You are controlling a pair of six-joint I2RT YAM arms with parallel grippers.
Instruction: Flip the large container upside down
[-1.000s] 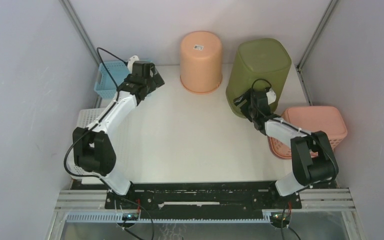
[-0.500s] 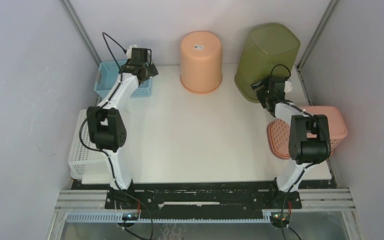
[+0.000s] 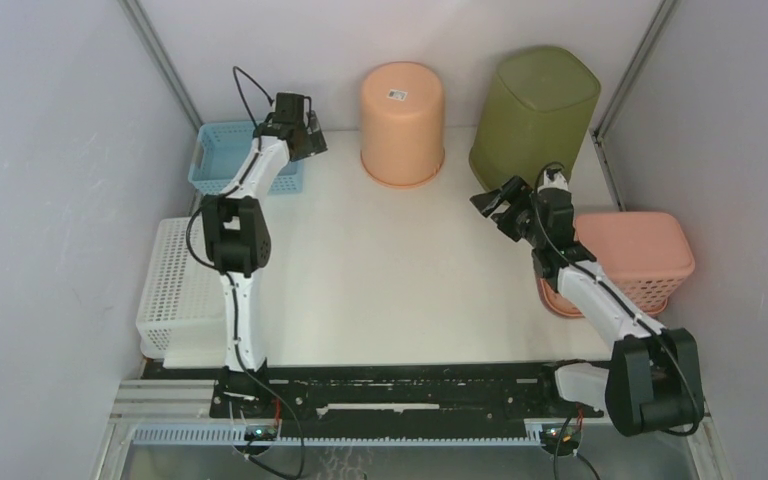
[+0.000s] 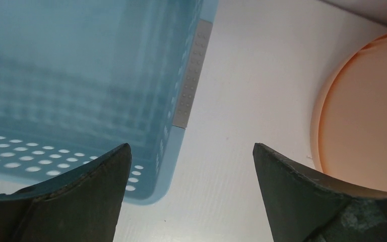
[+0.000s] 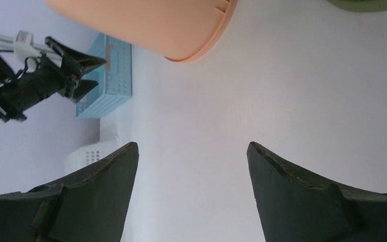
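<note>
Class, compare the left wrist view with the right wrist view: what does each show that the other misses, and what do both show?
Left wrist only: the inside of the blue basket. Right wrist only: the open right claw, an edge of the green bin and part of the white basket. Both: the blue basket, the peach bin, the table and the open left claw.

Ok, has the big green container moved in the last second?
Yes. The green container has shifted farther back and to the right, widening its gap from the peach bucket, which stayed put. The right gripper hangs open, apart from it.
</note>
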